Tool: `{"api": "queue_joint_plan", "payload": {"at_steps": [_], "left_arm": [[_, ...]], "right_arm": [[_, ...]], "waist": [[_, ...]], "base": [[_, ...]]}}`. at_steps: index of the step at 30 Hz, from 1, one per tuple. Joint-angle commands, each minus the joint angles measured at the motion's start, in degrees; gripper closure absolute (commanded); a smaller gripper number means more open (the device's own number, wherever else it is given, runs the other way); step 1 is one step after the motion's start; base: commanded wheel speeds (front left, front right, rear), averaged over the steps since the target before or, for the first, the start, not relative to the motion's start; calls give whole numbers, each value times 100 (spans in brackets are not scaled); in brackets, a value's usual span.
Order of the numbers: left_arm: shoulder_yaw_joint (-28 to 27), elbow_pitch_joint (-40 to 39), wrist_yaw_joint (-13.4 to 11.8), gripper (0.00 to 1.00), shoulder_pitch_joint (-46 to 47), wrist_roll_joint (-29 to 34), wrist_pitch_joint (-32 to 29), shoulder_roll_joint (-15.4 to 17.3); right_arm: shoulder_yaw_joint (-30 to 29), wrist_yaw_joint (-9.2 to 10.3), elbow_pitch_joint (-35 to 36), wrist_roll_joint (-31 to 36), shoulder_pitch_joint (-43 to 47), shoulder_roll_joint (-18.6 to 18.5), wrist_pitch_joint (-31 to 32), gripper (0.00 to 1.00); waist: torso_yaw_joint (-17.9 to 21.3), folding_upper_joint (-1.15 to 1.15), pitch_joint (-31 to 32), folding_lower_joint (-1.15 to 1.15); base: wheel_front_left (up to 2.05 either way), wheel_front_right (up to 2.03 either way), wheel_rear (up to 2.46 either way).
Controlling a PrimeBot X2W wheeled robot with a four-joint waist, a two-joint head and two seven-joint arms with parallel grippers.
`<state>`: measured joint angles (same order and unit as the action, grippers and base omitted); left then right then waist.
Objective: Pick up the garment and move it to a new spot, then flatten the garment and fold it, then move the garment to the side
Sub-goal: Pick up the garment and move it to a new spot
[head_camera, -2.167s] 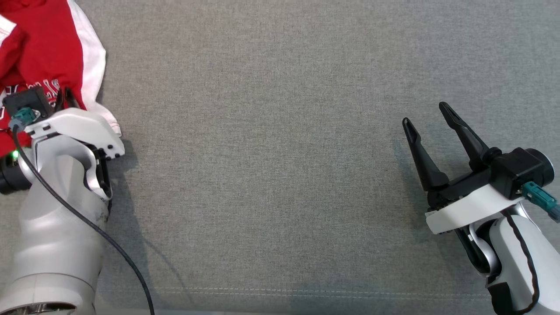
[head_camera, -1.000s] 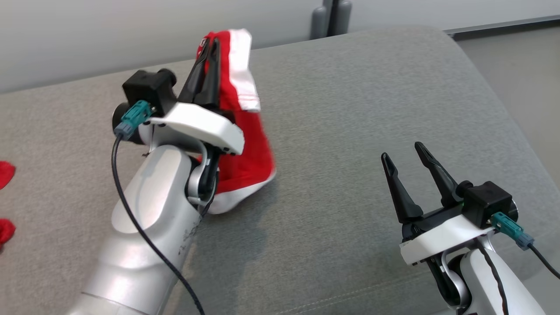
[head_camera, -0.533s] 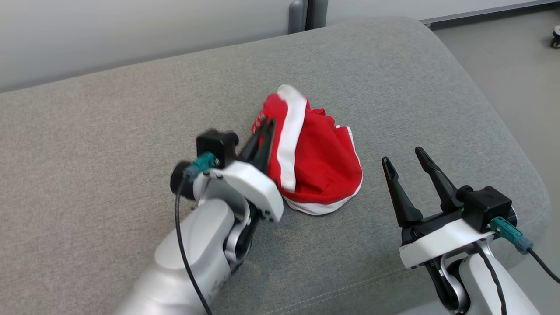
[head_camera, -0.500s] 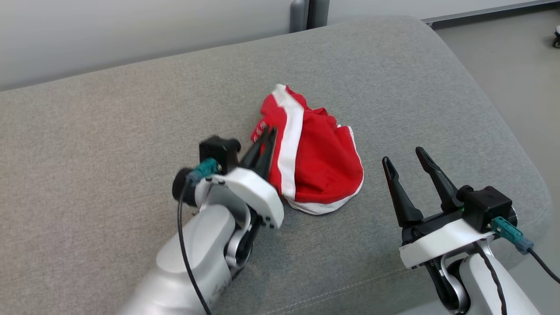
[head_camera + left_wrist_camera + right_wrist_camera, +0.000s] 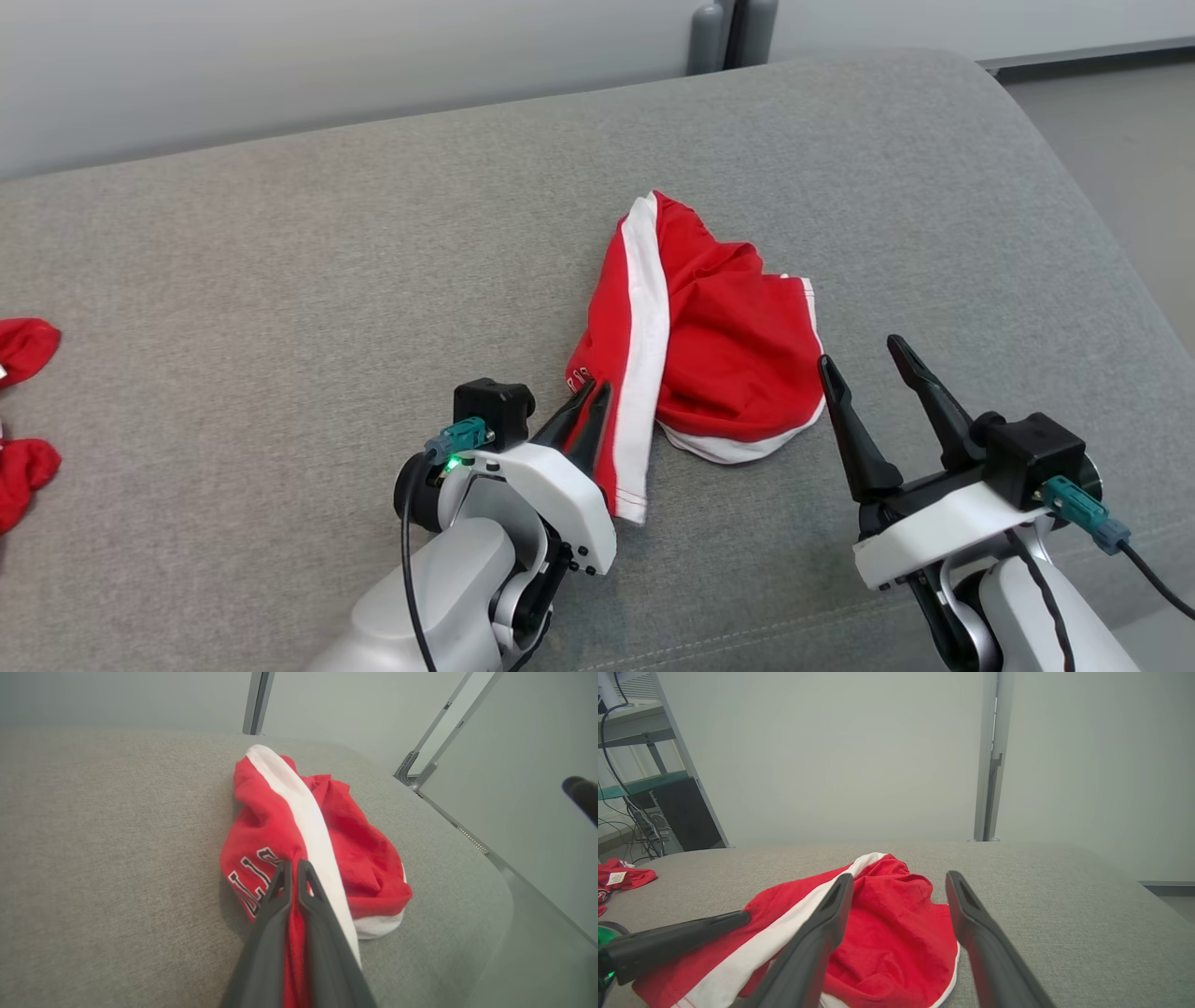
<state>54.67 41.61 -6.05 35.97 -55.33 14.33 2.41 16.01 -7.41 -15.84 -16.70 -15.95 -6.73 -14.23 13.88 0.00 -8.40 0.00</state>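
The red garment (image 5: 719, 355) with its white stripe lies crumpled just right of the middle of the head view, on the grey fabric-covered tabletop (image 5: 280, 280). The left tool (image 5: 597, 390) comes up from the bottom centre. Its two dark fingers are pinched together on the garment's lower left edge, right beside the white stripe (the left wrist camera shows red cloth squeezed between them, next to some black-and-white lettering). From that pinch a strip of the cloth runs down alongside the tool toward the bottom of the frame. The right tool (image 5: 861, 353) sits at the lower right, fingers spread wide and holding nothing. Its left fingertip is just beside the garment's right edge; whether it touches I can't tell. At the far left edge lies more red cloth (image 5: 23, 345), well apart from the garment. A pale wall (image 5: 280, 75) runs along the top.
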Motion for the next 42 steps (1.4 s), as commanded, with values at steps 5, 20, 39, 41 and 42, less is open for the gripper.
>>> {"api": "queue_joint_plan", "payload": {"at_steps": [5,20,39,41,42], "left_arm": [[-511,-492,-99,0,-9,218,64,47],[-2893,-2821,-723,0,-2293,3406,66,286],[-4706,-3915,-568,0,-3982,4402,66,62],[-4771,-3911,-528,0,-4062,4411,66,55],[-4795,-3918,-523,0,-4085,4410,66,52]], "right_arm": [[149,-8,94,-22,85,6,-77,0],[-147,-8,182,-25,801,139,-77,0],[-132,-8,427,159,1519,353,-77,0],[-115,-8,418,164,1561,353,-77,0],[-110,-8,411,163,1574,349,-77,0]], "waist": [[-242,0,147,0],[-940,0,768,0],[-990,0,1126,0],[-992,0,1132,0],[-995,0,1130,0]], "base": [[0,0,0],[0,0,0],[0,0,0],[0,0,0],[0,0,0]]}}
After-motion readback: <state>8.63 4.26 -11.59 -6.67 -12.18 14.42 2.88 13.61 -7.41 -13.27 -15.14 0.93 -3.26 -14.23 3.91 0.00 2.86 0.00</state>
